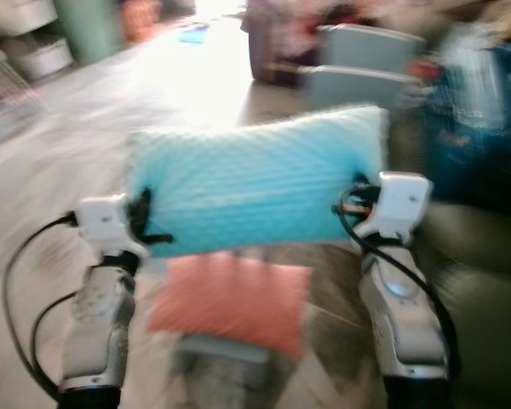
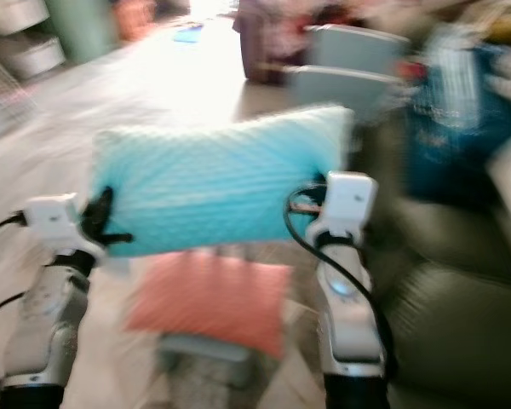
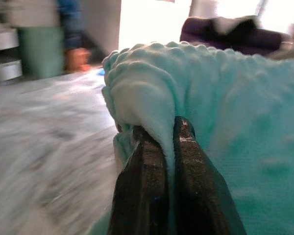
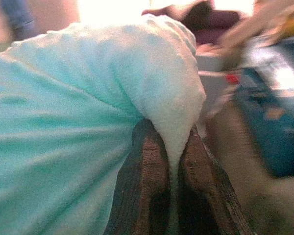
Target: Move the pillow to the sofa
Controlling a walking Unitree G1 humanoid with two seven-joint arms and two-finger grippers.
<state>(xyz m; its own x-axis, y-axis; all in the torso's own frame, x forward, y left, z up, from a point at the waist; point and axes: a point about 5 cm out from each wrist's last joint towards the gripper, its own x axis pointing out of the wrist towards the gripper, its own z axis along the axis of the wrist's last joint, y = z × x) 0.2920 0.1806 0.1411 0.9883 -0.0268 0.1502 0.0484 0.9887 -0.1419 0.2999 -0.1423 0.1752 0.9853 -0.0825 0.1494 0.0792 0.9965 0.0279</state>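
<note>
Pillow [image 1: 255,179] in pale turquoise is hanging in the air between the two arms, stretched across the middle of the scene above the floor. Left pincer [image 3: 159,142] is clamping a fold of its left edge, and right pincer [image 4: 171,147] is pinching its right corner the same way. An orange cushion [image 1: 230,302] is lying near, below it. Dark green sofa [image 2: 460,290] is sitting to the right. Both grips should probably be holding evenly while the robot is turning right, keeping the pillow level and above the seat edge.
</note>
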